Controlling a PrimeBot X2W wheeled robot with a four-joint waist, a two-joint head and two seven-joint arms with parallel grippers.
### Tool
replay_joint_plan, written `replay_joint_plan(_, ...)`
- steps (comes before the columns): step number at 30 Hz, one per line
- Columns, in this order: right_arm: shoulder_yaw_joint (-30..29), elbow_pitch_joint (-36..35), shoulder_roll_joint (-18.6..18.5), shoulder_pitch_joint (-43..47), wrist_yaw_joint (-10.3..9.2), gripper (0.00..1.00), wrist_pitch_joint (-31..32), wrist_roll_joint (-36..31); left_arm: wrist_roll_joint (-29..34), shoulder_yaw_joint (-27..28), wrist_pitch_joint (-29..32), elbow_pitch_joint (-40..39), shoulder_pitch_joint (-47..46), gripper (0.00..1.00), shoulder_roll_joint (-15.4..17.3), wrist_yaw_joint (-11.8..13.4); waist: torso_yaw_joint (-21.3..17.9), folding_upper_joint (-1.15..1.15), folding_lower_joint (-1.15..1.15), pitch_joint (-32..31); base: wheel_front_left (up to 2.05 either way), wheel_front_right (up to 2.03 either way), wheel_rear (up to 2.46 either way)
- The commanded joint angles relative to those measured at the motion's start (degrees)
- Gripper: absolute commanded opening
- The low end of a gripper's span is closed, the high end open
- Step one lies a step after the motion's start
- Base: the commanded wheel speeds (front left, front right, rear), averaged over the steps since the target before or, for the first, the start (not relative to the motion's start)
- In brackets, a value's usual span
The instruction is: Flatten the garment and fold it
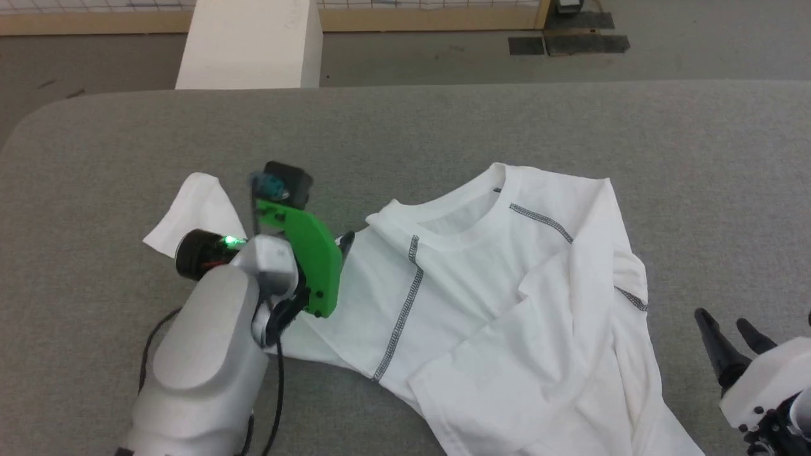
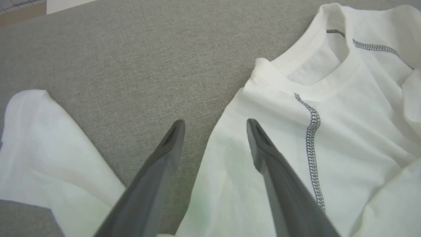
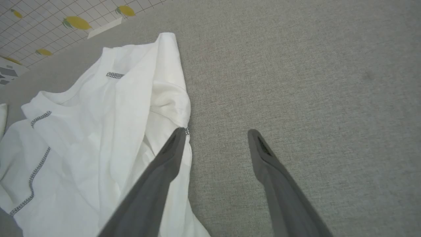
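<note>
The white shirt [image 1: 494, 297] lies crumpled on the grey table [image 1: 443, 120], collar toward the far side, dark stitching along its shoulder seams. One sleeve end [image 1: 190, 212] sticks out to the left, past my left arm. My left gripper [image 2: 215, 123] hovers open over the shirt's left shoulder edge [image 2: 230, 158], one finger above bare table, the other above cloth. My right gripper [image 1: 732, 326] is open at the lower right, beside the shirt's right edge [image 3: 174, 108], holding nothing. The collar [image 2: 329, 75] is clear in the left wrist view.
A rigid white box [image 1: 253, 44] stands beyond the table's far edge. Dark mats [image 1: 570, 41] lie on the floor at the back right. Bare grey table [image 3: 312, 82] stretches to the right of the shirt.
</note>
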Motion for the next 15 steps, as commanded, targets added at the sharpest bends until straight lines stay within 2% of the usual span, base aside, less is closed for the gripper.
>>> replay_joint_plan(1, 0.41, 0.34, 0.07, -1.31, -0.08, 1.0, -0.54, 0.58, -0.9, -1.49, 2.59, 0.92, -2.24, 1.0, 0.75, -0.35, -1.42, 0.0, 0.0, 1.61, 0.0, 0.0, 0.0)
replay_joint_plan(4, 1.08, 1.06, 0.08, -1.79, -0.08, 1.0, -1.21, 0.87, -2.37, -4.88, 7.13, 2.94, -5.15, 1.0, 1.72, -0.36, -2.5, 0.0, 0.0, 3.12, 0.0, 0.0, 0.0)
replay_joint_plan(11, 1.45, 1.76, 0.09, -2.43, -0.08, 1.0, -1.86, 0.89, -3.05, -10.16, 12.84, 8.3, -6.92, 1.0, 4.35, -0.36, -4.25, 0.0, 0.0, 5.02, 0.0, 0.0, 0.0)
replay_joint_plan(12, 1.46, 1.75, 0.1, -2.49, -0.08, 1.0, -1.96, 0.89, -3.37, -10.36, 12.88, 8.55, -6.84, 0.47, 4.48, -0.37, -4.36, 0.0, 0.0, 5.22, 0.0, 0.0, 0.0)
replay_joint_plan(13, 1.44, 1.75, 0.1, -2.53, -0.08, 1.0, -2.07, 0.91, -3.78, -10.28, 12.66, 8.72, -6.7, 0.16, 4.5, -0.37, -4.4, 0.0, 0.0, 5.33, 0.0, 0.0, 0.0)
replay_joint_plan(14, 1.35, 1.74, 0.1, -2.56, -0.08, 1.0, -2.23, 0.82, -4.31, -10.29, 12.79, 8.96, -6.43, 0.0, 4.54, -0.37, -4.36, 0.0, 0.0, 5.44, 0.0, 0.0, 0.0)
replay_joint_plan(15, 1.29, 1.72, 0.1, -2.61, -0.08, 1.0, -2.32, 0.67, -4.64, -10.26, 12.52, 8.9, -6.29, 0.0, 4.59, -0.37, -4.28, 0.0, 0.0, 5.47, 0.0, 0.0, 0.0)
